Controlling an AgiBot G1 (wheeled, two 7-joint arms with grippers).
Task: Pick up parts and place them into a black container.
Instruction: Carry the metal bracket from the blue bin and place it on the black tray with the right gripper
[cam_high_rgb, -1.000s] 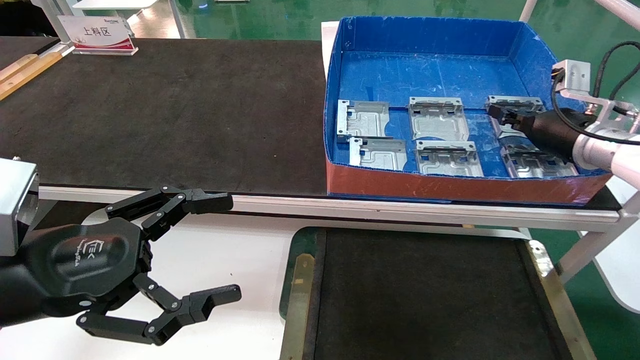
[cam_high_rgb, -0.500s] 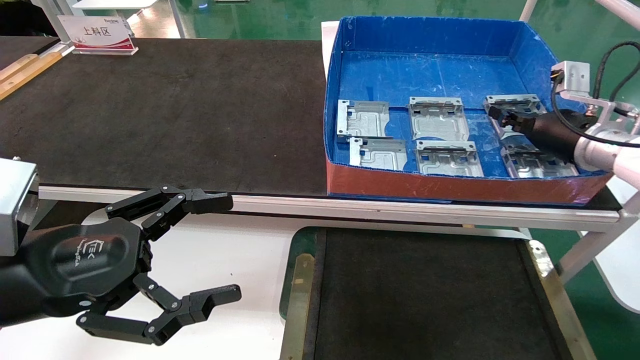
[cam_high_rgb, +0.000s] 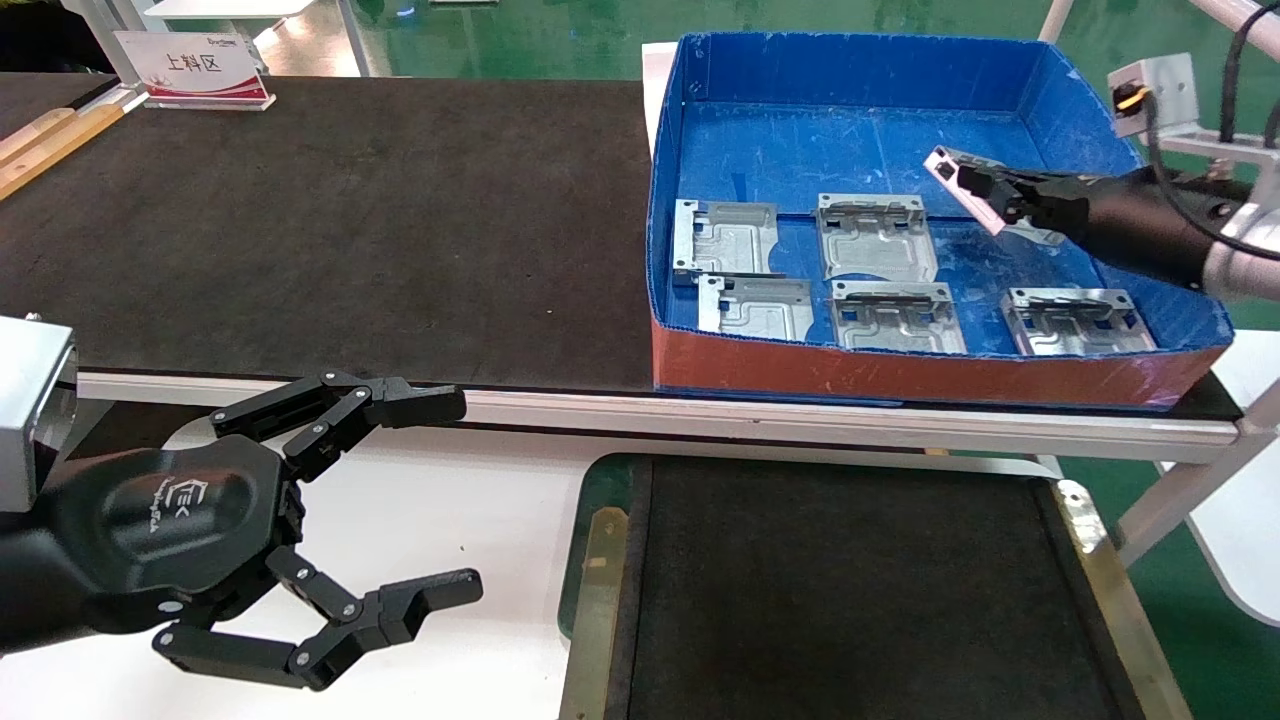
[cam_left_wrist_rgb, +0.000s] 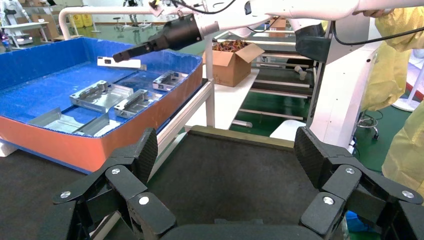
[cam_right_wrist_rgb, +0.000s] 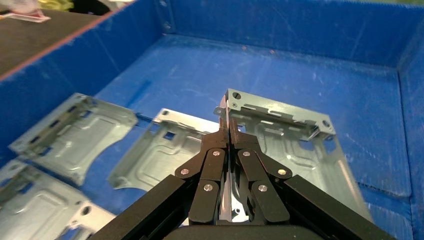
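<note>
From my head view, my right pincer (cam_high_rgb: 985, 192) is clamped on one part (cam_high_rgb: 962, 176), holding it tilted in the air above the floor of the blue box (cam_high_rgb: 860, 150). Five more parts lie flat in that box. The black container (cam_high_rgb: 850, 590) sits nearer me, below the tabletop (cam_high_rgb: 330, 230) edge, and its felt-like floor holds nothing I can see. So I judge the pick made and the carry in hand: next I must clear the box's red-brown front wall, bring the plate back over the container and set it down flat. My left pincer (cam_high_rgb: 440, 490) hangs wide open, idle, beside the container.

In my left wrist view, the open fingers (cam_left_wrist_rgb: 145, 150) frame the container's dark matte floor (cam_left_wrist_rgb: 235, 175); beyond, the lifted part (cam_left_wrist_rgb: 120, 62) shows edge-on, thin and pale.

In my right wrist view, my fingertips (cam_right_wrist_rgb: 228, 131) meet on the part's (cam_right_wrist_rgb: 295, 135) folded edge. It is bright stamped sheet with ridges and small cut-outs, slick-looking, so I judge it could swivel in a thin edge grip.
</note>
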